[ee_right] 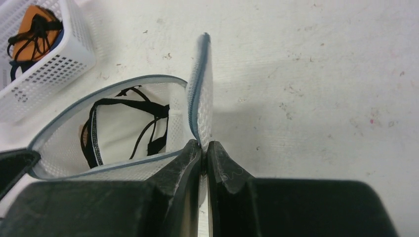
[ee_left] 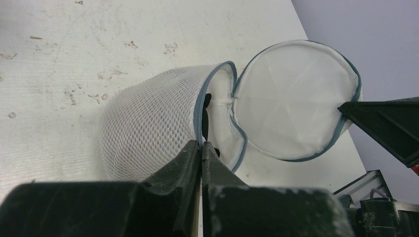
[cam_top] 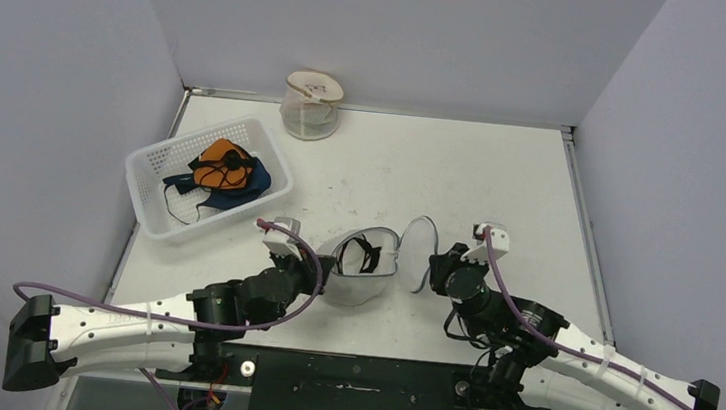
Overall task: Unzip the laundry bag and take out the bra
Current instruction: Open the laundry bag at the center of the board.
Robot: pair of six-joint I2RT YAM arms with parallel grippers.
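Note:
The white mesh laundry bag [cam_top: 363, 268] lies unzipped at the middle of the table, its round lid [cam_top: 418, 254] flipped open to the right. A black bra [ee_right: 126, 126] shows inside the bag's mouth. My left gripper [ee_left: 202, 145] is shut on the bag's blue-trimmed rim [ee_left: 200, 116] at its left side. My right gripper [ee_right: 204, 143] is shut on the edge of the lid [ee_right: 201, 94], which stands on edge between the fingers. In the top view the right gripper [cam_top: 436, 269] sits just right of the lid.
A white plastic basket [cam_top: 206, 175] holding orange and blue garments stands at the back left. A second mesh bag [cam_top: 310, 106] sits upright at the far edge. The enclosure walls close off the back and both sides.

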